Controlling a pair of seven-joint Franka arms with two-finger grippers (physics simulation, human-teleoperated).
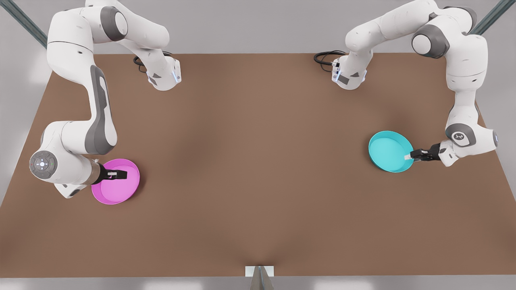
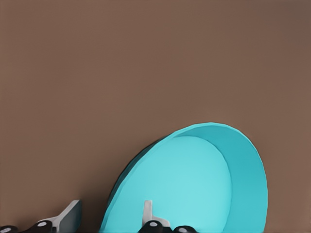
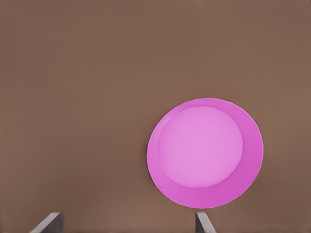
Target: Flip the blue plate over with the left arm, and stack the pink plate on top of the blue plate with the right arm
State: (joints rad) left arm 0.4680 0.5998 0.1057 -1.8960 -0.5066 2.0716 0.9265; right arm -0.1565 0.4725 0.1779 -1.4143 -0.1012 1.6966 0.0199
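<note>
On the brown tabletop (image 1: 250, 169), toward the front view's right, sits the round shallow turquoise-cyan blue plate (image 1: 390, 151), lying flat, hollow side up. The left arm's small black two-finger gripper (image 1: 408, 156) straddles its rim on the side toward the front view's right; the left wrist view shows one finger (image 2: 147, 212) inside the dish (image 2: 194, 189) and the other (image 2: 68, 217) outside, so the rim sits between them (not yet grasping the plate). Toward the front view's left, the round shallow magenta-pink plate (image 1: 117, 182) lies flat, hollow side up. The right arm's black gripper (image 1: 117, 174) hovers over it, fingers spread apart and holding nothing; the right wrist view shows both fingertips (image 3: 48, 223) clear of the pink plate (image 3: 204, 153). Plates are well apart.
</note>
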